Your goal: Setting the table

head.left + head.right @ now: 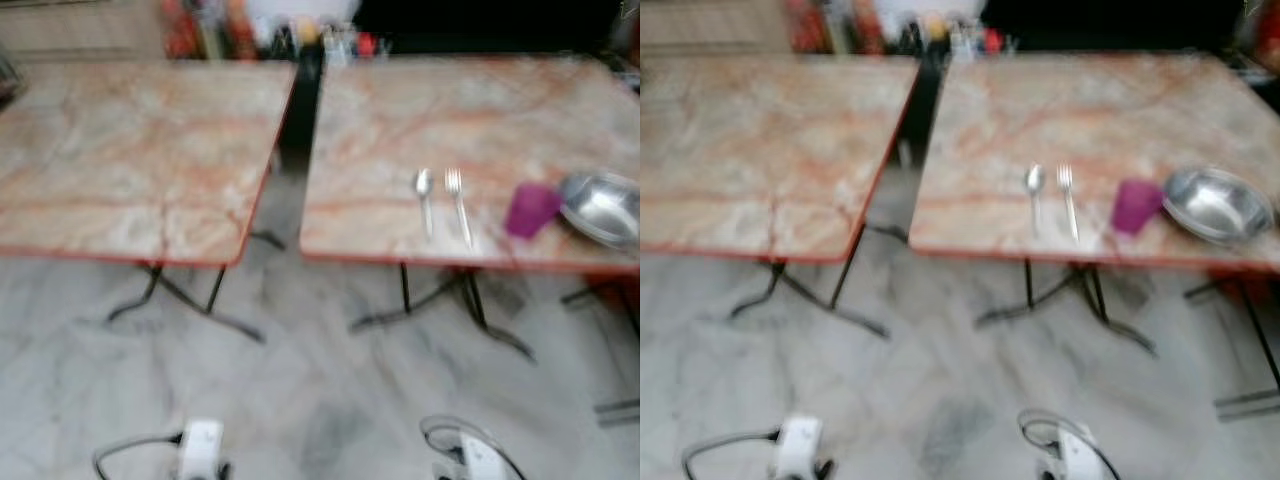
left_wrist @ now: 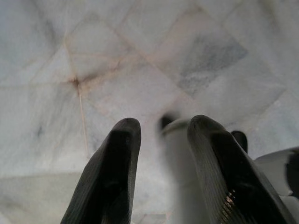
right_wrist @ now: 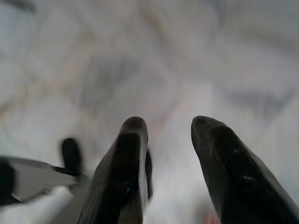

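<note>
Steel bowl [image 1: 601, 208] beside purple cup [image 1: 531, 209]

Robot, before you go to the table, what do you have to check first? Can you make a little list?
1. Left claw empty and open, hanging over the floor: ok.
2. Right claw empty and open: ok.
3. Spoon and fork lying side by side near the front edge of the right table: ok.
4. Purple cup upright beside the steel bowl: ok.
5. Bowl fully on the table: ok.
6. Sharp view for aiming: not ok, the head pictures are blurred.
</note>
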Controlling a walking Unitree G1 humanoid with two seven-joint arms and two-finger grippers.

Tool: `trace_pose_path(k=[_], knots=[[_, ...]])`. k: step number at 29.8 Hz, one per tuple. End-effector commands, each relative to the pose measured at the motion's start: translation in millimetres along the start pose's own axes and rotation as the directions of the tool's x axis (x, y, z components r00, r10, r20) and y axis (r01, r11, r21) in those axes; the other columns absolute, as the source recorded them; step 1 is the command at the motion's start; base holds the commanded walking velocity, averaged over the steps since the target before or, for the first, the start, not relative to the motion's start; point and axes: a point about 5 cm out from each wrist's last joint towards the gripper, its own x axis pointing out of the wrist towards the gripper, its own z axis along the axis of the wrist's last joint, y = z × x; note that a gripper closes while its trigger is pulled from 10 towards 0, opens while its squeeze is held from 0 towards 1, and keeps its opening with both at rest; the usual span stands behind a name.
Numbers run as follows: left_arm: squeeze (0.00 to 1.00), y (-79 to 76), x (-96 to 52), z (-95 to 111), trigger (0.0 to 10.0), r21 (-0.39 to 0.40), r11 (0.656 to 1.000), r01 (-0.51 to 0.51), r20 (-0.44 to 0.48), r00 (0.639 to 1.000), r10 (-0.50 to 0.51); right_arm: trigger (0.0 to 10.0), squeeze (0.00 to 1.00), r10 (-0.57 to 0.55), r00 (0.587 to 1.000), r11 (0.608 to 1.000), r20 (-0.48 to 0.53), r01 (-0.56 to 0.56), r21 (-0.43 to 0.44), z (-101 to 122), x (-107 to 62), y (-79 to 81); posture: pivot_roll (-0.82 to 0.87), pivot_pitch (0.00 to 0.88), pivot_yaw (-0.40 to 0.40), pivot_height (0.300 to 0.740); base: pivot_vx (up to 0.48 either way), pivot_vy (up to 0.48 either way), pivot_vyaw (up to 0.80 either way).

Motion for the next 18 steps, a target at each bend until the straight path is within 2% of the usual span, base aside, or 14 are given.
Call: trace_pose_path(k=[1, 9, 18], knots=[[0.00, 10.2, -3.3, -11.8, 10.0, 0.022, 0.999, -0.023, -0.047, 0.999, 0.024, 10.0, 0.00, 0.021, 1.000, 1.000, -0.013, -0.021, 0.017, -4.9, 1.3, 10.7, 0.02, 0.098, -0.005, 0.740, 0.240, -0.412, 0.00], [0.00, 7.9, -3.1, -12.5, 10.0, 0.019, 1.000, -0.022, -0.052, 0.998, 0.023, 10.0, 0.00, 0.019, 1.000, 1.000, -0.011, -0.019, 0.016, -4.2, 1.4, 10.5, 0.02, 0.109, -0.009, 0.740, 0.240, -0.412, 0.00], [0.00, -5.3, 0.5, -4.0, 10.0, 0.027, 1.000, -0.004, -0.038, 0.999, 0.005, 10.0, 0.00, 0.011, 1.000, 1.000, -0.005, -0.011, 0.029, -3.1, 1.6, 10.6, 0.02, 0.112, -0.009, 0.740, 0.000, -0.399, 0.00]])
